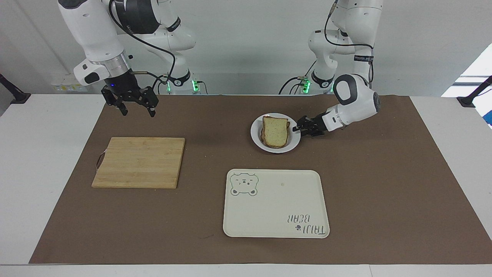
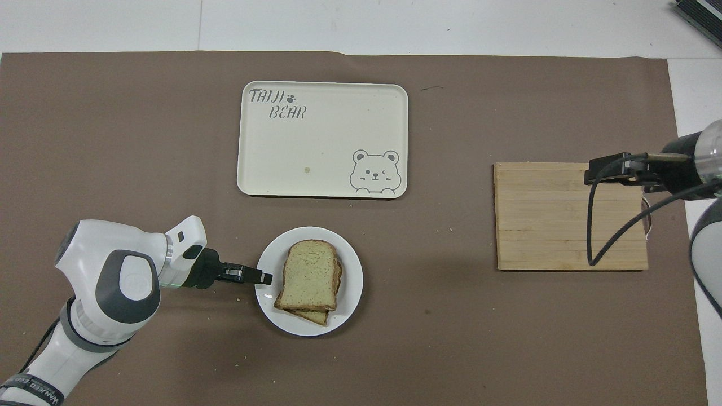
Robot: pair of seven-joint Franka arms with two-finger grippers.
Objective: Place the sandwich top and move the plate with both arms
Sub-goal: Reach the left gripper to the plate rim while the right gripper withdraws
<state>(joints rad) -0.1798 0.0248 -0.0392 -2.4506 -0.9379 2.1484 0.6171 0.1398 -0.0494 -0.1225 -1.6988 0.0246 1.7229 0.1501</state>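
The sandwich top (image 1: 275,129) (image 2: 308,270) lies flat on a second slice, the two stacked on the plate (image 1: 294,144) (image 2: 350,304). The upper slice shows its pale speckled face and brown crust, and sits slightly askew, so an edge of the lower slice peeks out along the side nearer the robots. The plate rests on the brown mat (image 1: 384,192) (image 2: 113,113) that covers the table (image 1: 38,173), right by the left tool and nearer to the robots than the tray (image 1: 276,207) (image 2: 321,146).

The left tool (image 1: 298,129) (image 2: 265,278) is down at the plate's rim on the left arm's side, its tip over the rim's edge. Its fingers lie one above the other at the rim, but whether they have clamped it I cannot tell.

The cream tray with the bear drawing lies farther from the robots than the plate, with nothing on it. The wooden cutting board (image 1: 140,161) (image 2: 564,220) lies toward the right arm's end of the table, also bare.

The right tool (image 1: 135,111) (image 2: 609,169) hangs in the air with its fingers spread apart and nothing between them. It is high over the cutting board.
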